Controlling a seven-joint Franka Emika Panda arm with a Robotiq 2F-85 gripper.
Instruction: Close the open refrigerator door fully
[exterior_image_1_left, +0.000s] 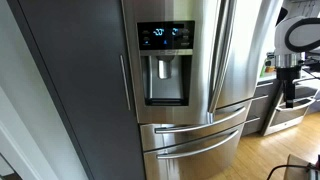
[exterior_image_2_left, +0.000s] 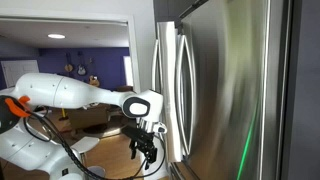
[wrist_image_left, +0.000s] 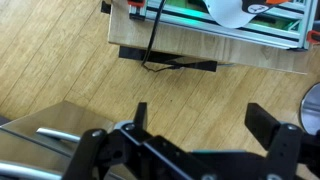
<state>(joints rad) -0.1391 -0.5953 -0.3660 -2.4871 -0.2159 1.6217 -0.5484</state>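
The refrigerator door (exterior_image_1_left: 165, 60) is brushed steel with a black dispenser recess, a blue-lit display and a long vertical bar handle (exterior_image_1_left: 210, 55). It stands shut, level with the plain steel door (exterior_image_1_left: 240, 50) beside it, and its side edge shows. In an exterior view, both doors appear at a grazing angle with two bar handles (exterior_image_2_left: 185, 90), and the dispenser is hidden. My gripper (exterior_image_1_left: 288, 98) hangs open and empty, off to the side of the plain door and apart from it. It also shows near the handles' lower ends (exterior_image_2_left: 147, 157). In the wrist view, my gripper (wrist_image_left: 205, 120) points down at the wooden floor.
Lower drawers with horizontal handles (exterior_image_1_left: 195, 135) sit under the doors. One drawer corner shows in the wrist view (wrist_image_left: 50, 130). A dark tall cabinet (exterior_image_1_left: 70, 90) flanks the fridge. A stand with cables (wrist_image_left: 170, 50) sits on the wooden floor. Kitchen drawers (exterior_image_1_left: 285, 112) stand behind the gripper.
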